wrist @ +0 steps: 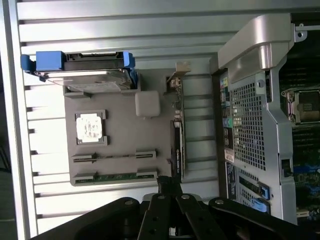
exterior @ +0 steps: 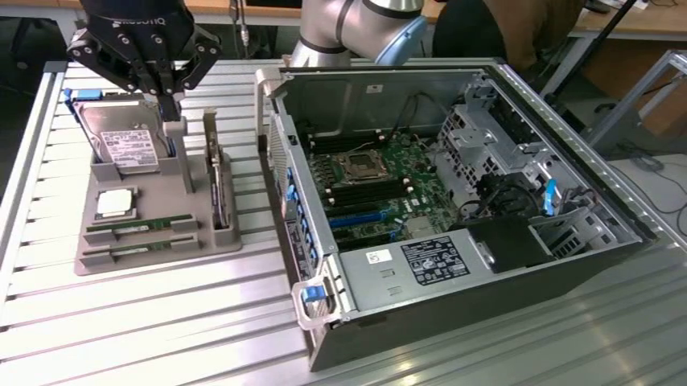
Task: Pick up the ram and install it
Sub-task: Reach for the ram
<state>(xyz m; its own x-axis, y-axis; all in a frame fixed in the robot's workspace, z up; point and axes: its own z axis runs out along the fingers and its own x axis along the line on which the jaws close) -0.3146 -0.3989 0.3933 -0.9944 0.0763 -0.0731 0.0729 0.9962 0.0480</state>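
Two rams lie on edge in slots at the front of a grey holder tray: a green ram and a second green stick just in front of it. In the wrist view one ram shows as a thin green line on the tray. My gripper hangs above the front right part of the tray, near the right ends of the rams. Its fingers are shut with nothing between them; the wrist view shows the gripper with its tips together.
The tray also holds a silver hard drive with blue rails, a square processor chip and an upright card. The open computer case lies to the exterior view's right, motherboard exposed. A slatted metal table carries everything.
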